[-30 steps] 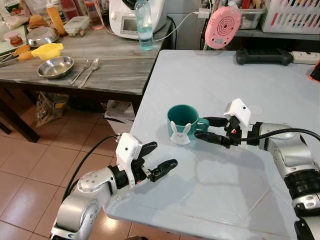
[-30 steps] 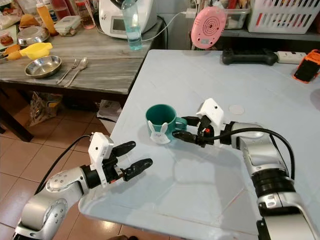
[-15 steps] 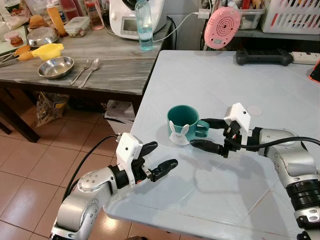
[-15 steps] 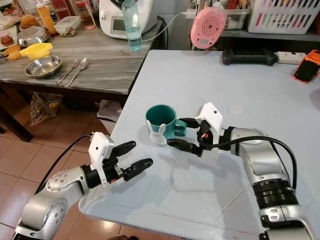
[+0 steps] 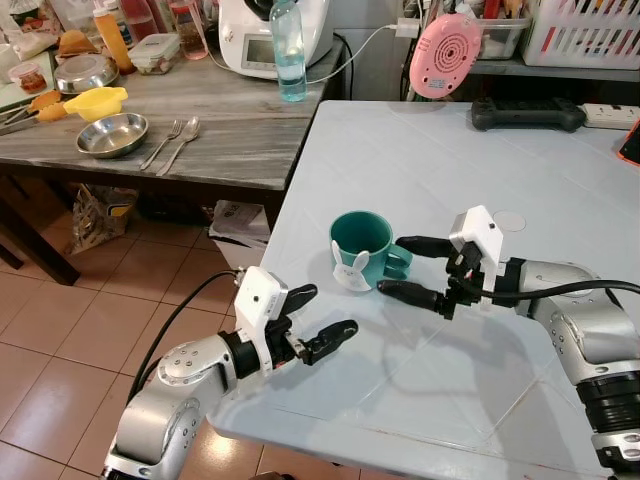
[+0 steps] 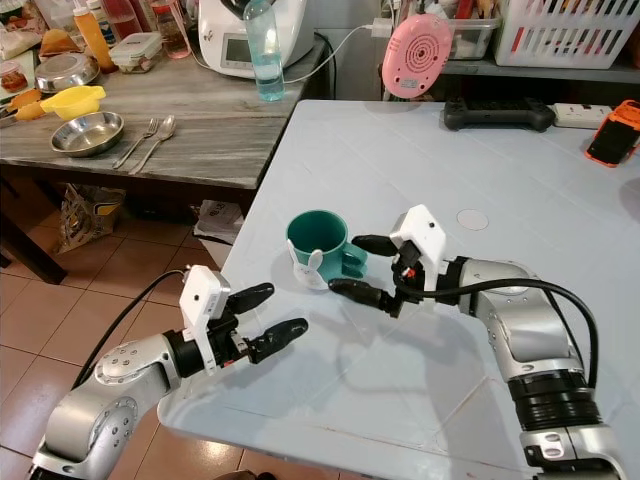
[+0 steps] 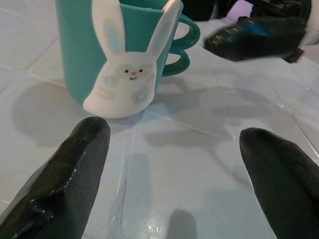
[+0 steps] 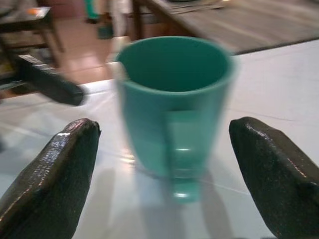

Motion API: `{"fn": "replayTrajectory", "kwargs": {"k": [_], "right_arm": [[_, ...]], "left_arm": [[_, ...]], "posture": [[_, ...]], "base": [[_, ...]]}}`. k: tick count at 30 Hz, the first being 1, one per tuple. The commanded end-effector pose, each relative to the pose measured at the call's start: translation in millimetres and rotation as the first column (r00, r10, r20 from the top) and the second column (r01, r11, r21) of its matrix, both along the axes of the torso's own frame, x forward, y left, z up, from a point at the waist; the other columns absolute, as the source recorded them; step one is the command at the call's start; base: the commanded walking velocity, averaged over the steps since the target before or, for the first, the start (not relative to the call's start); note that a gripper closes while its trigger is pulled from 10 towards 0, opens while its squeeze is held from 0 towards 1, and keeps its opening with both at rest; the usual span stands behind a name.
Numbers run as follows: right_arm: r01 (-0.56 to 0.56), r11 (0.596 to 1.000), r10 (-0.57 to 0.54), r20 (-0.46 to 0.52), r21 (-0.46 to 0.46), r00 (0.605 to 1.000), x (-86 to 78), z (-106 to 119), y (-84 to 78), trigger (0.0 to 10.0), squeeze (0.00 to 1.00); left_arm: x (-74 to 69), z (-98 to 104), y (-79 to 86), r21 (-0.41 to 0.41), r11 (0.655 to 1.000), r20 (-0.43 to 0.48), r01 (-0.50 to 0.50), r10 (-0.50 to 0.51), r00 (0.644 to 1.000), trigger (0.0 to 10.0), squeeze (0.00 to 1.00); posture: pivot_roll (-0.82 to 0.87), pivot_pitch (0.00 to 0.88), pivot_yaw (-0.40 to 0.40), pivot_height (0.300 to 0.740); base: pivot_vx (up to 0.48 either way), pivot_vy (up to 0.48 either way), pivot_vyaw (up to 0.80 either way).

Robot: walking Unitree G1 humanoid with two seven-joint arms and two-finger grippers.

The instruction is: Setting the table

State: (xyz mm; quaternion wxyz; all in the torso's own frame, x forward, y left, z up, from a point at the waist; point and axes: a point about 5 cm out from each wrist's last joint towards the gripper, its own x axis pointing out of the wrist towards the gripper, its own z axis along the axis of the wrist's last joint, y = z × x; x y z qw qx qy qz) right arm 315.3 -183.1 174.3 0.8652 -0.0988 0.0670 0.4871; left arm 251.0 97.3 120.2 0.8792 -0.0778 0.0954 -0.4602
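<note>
A teal mug [image 5: 359, 248] with a white bunny face stands upright on the pale blue table [image 5: 470, 170], near its left edge. Its handle points toward my right gripper [image 5: 406, 266], which is open just right of the mug, one finger above the handle's level and one lower, nothing held. In the right wrist view the mug [image 8: 174, 102] sits between the two fingers [image 8: 47, 177], a short way ahead. My left gripper [image 5: 315, 315] is open over the table's front left edge, below the mug. The left wrist view looks at the bunny face [image 7: 127, 64].
A wooden side table [image 5: 200, 120] to the left carries a steel bowl [image 5: 111, 133], fork and spoon [image 5: 175, 140], a yellow dish, a water bottle [image 5: 288, 50] and an appliance. A pink round device [image 5: 445, 52], a black controller and a white basket stand at the back.
My right gripper has risen a little beside the mug's handle, its fingers spread wider. The mug stays on the table. The left arm has barely moved.
</note>
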Motion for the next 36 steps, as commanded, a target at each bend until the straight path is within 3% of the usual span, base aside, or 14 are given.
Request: {"fn": "replayTrajectory", "kwargs": {"k": [1,5,13,14,15,16,17,18,19,20,36], "right_arm": [[0.033,0.999,-0.033,0.041,-0.015,0.999,-0.4,3,-1.9,10.0,0.00],[0.114,0.993,-0.115,0.066,0.009,0.991,1.3,-1,-3.7,10.0,0.00],[0.126,0.991,-0.127,0.030,0.035,0.991,-1.3,-16,3.3,10.0,0.00],[0.128,0.991,-0.129,0.028,0.039,0.991,-0.1,-17,4.8,9.3,0.00],[0.129,0.991,-0.130,0.026,0.044,0.991,0.9,-18,6.2,7.9,0.00],[0.129,0.991,-0.130,0.026,0.044,0.991,0.9,-18,6.2,7.9,0.00],[0.124,0.991,-0.125,0.018,0.053,0.992,2.0,-19,9.2,5.1,0.00],[0.122,0.991,-0.123,0.015,0.057,0.992,2.4,-19,10.3,5.1,0.00],[0.118,0.991,-0.119,0.012,0.060,0.993,3.0,-20,11.8,2.2,0.00],[0.112,0.992,-0.113,0.007,0.063,0.994,3.9,-21,14.3,0.2,0.00],[0.111,0.992,-0.112,0.005,0.064,0.994,10.1,-21,11.9,0.0,0.00]], "left_arm": [[0.9,-2,2.1,0.016,1.000,-0.002,-0.007,0.007,1.000,10.0,0.00],[0.5,-3,1.6,0.017,1.000,-0.003,-0.004,0.004,1.000,10.0,0.00],[0.2,-3,2.3,0.021,1.000,-0.004,0.001,-0.001,1.000,10.0,0.00],[0.3,-3,2.5,0.022,1.000,-0.004,0.002,-0.002,1.000,10.0,0.00],[0.4,-3,2.6,0.022,1.000,-0.004,0.003,-0.003,1.000,10.0,0.00],[0.4,-3,2.6,0.022,1.000,-0.004,0.003,-0.003,1.000,10.0,0.00],[0.6,-3,2.6,0.021,1.000,-0.004,0.005,-0.005,1.000,10.0,0.00],[0.7,-2,2.6,0.020,1.000,-0.004,0.005,-0.005,1.000,10.0,0.00],[0.7,-2,2.5,0.018,1.000,-0.005,0.008,-0.007,1.000,10.0,0.00],[0.4,-2,2.5,0.014,1.000,-0.006,0.011,-0.011,1.000,10.0,0.00],[-0.7,-2,3.6,0.018,1.000,-0.007,0.009,-0.009,1.000,10.0,0.00]], "posture": [[-0.02,0.088,0.066,0.740],[-0.02,0.088,0.068,0.740],[-0.02,0.088,0.073,0.740],[-0.02,0.088,0.076,0.740],[-0.01,0.088,0.076,0.740],[-0.01,0.088,0.076,0.740],[-0.01,0.088,0.076,0.740],[-0.01,0.088,0.076,0.740],[-0.01,0.089,0.075,0.740],[-0.01,0.089,0.075,0.740],[0.00,0.089,0.070,0.740]], "base": [[0.000,0.000,0.00],[0.000,0.000,0.00],[0.000,0.000,0.00],[0.000,0.000,0.00],[0.000,0.000,0.00],[0.000,0.000,0.00],[0.000,0.000,0.00],[0.000,0.000,0.00],[0.000,0.000,0.00],[0.000,0.000,0.00],[0.000,0.000,0.00]]}}
